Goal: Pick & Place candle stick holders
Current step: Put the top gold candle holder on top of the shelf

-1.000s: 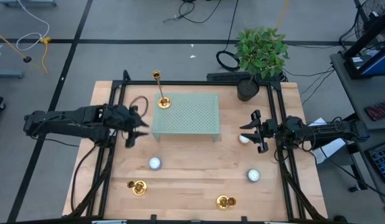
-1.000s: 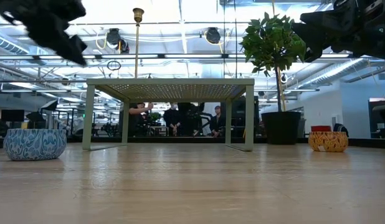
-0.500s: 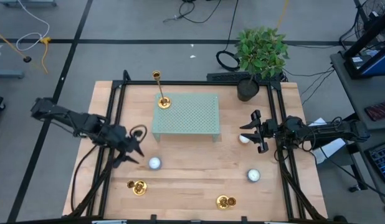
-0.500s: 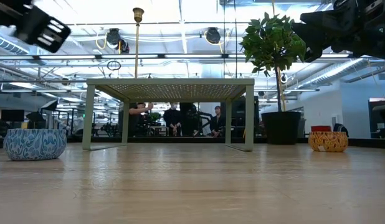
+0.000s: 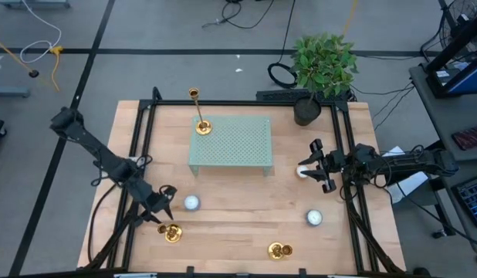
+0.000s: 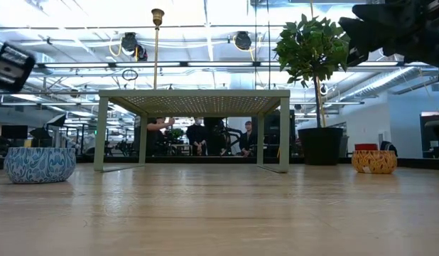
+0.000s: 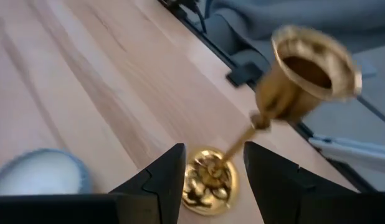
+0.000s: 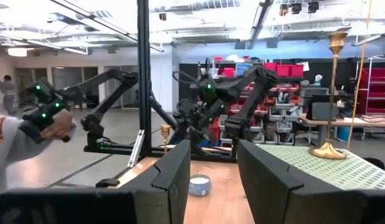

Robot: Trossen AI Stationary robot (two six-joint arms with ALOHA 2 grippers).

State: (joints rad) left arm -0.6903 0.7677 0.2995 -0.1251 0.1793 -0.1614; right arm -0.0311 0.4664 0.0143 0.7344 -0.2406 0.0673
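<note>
Three gold candlestick holders show in the high view. One [image 5: 198, 116] stands with its base on the far left corner of the green perforated stand [image 5: 238, 147]. One [image 5: 171, 232] stands on the table near the front left, and one [image 5: 279, 250] near the front middle. My left gripper [image 5: 164, 206] is open just above and beside the front-left holder. In the left wrist view [image 7: 212, 180] its fingers frame that holder's base [image 7: 208, 182], and the cup [image 7: 312, 67] rises beyond. My right gripper [image 5: 316, 164] is open and empty at the table's right side.
A patterned bowl [image 5: 191, 202] sits close to my left gripper, another [image 5: 313, 218] at the right front, and a third [image 5: 302, 171] by my right gripper. A potted plant [image 5: 322, 69] stands at the far right corner. Black frame rails run along the table's sides.
My left gripper has swung from beside the stand's left end toward the table's near edge and down, ending over the front-left candlestick holder. It has stayed open. My right arm has kept still.
</note>
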